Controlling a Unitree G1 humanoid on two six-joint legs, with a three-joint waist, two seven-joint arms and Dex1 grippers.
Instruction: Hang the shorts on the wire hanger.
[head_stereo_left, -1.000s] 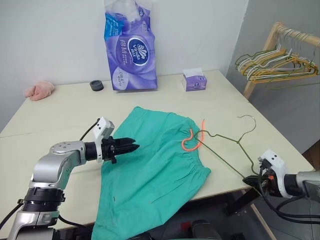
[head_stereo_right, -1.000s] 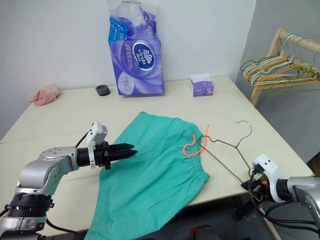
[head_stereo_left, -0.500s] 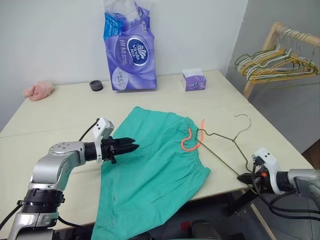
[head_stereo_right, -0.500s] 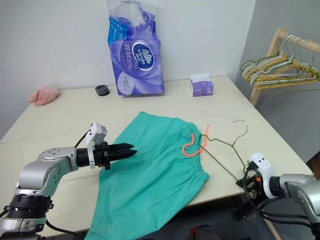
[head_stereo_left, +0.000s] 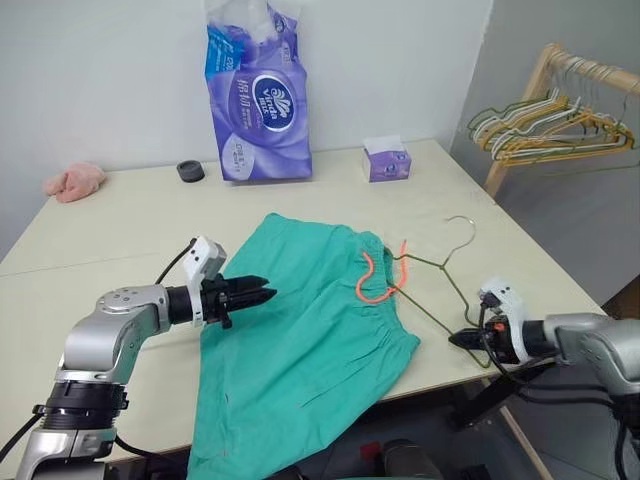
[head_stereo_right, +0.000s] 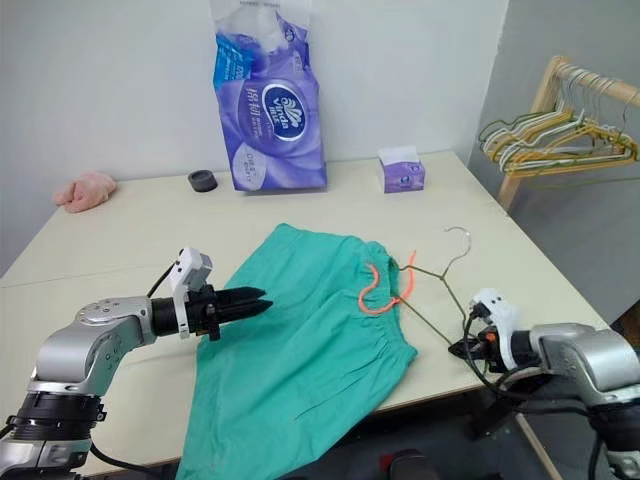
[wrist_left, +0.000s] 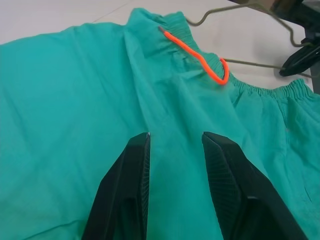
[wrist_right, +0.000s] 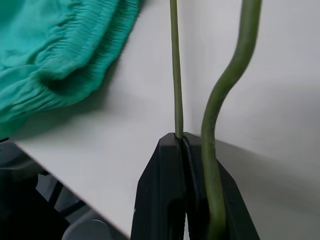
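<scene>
The teal-green shorts (head_stereo_left: 300, 330) lie flat on the table, one leg hanging over the front edge, with the orange drawstring (head_stereo_left: 372, 285) at the waistband. The thin wire hanger (head_stereo_left: 443, 265) lies to their right, its left end by the waistband and its hook pointing away. My right gripper (head_stereo_left: 462, 338) is shut on the hanger's right corner at the table's front edge; up close the wire (wrist_right: 175, 75) runs out from between its closed fingers. My left gripper (head_stereo_left: 255, 293) hovers open over the shorts' left side, with fabric showing between its fingers (wrist_left: 135, 180).
A purple toilet-paper pack (head_stereo_left: 258, 95), a small black ring (head_stereo_left: 189, 172) and a purple tissue box (head_stereo_left: 387, 160) stand along the back of the table (head_stereo_left: 130, 220). A pink cloth lump (head_stereo_left: 72, 182) lies at the back left. A wooden rack with several hangers (head_stereo_left: 545, 125) stands to the right.
My right gripper has moved left along the table's front edge with the hanger in it, and the hanger's hook has swung left toward the shorts. The left arm has stayed still.
</scene>
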